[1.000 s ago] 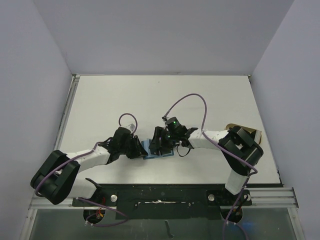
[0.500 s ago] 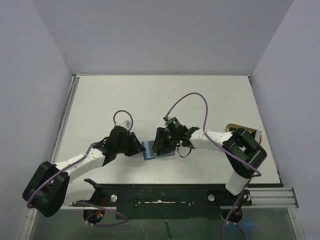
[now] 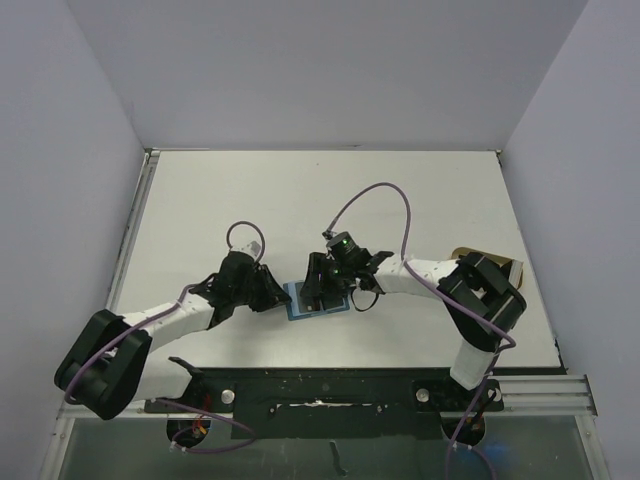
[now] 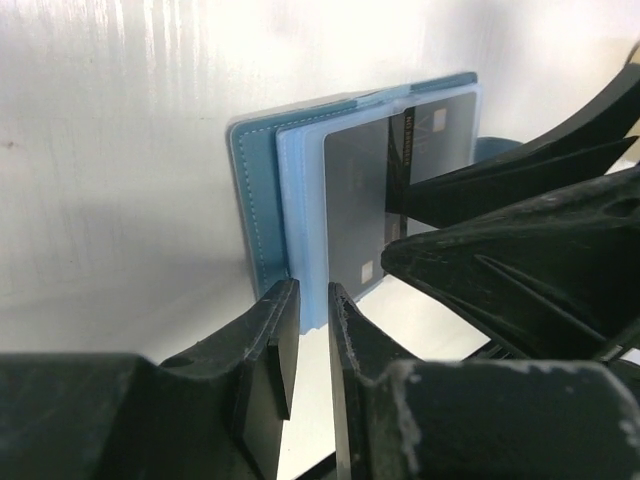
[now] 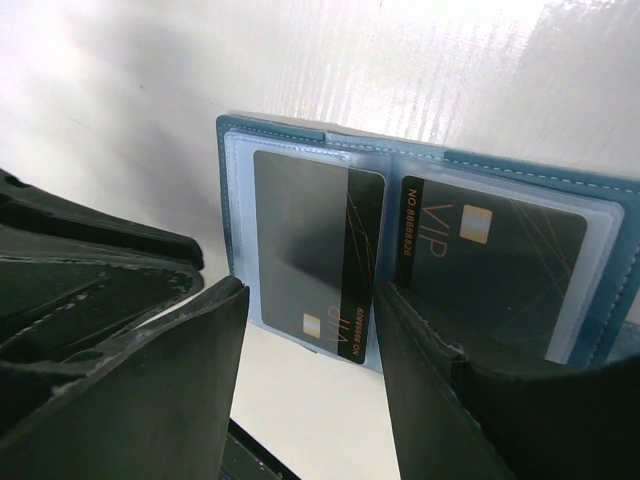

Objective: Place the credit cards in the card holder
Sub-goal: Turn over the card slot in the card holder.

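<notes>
While spread flat, card holder [image 5: 300, 135] with two dark cards [image 5: 300, 245]; right tool [image 5: 310, 330] apart, left tool [image 4: 313, 330] nearly together.

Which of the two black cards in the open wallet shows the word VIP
Both. The right-hand card in the right wrist view: VIP and a gold chip face up. The other card beside it shows them too, upside down.

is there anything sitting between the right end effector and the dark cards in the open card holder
Nothing visible. In the right wrist view, the right end effector hangs directly over the open card holder, both dark cards exposed under its clear sleeves. The left end effector is beside it.
</notes>
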